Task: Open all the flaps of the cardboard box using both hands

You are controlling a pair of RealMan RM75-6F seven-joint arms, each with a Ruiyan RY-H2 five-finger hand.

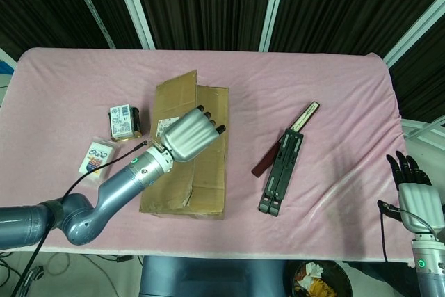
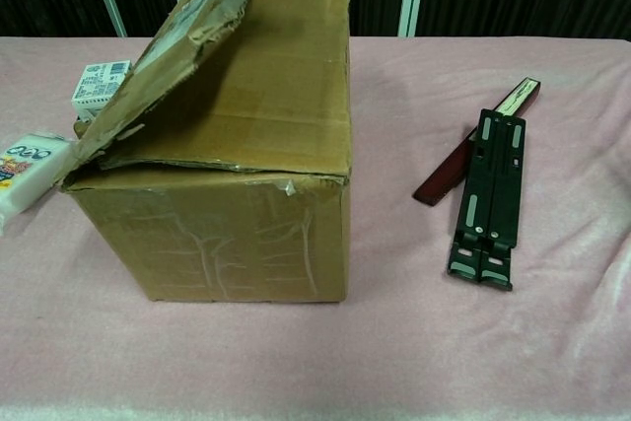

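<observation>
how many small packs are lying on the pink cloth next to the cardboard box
2, both left of the brown cardboard box: a white-labelled dark boxy pack close to the box, and a flat white pack with colourful print further left and nearer the front edge. The box could hide others.

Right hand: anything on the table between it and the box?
Yes. The right hand sits off the table's right edge, and the black folding stand with the dark red strip beside it lies on the cloth between it and the cardboard box.
</observation>
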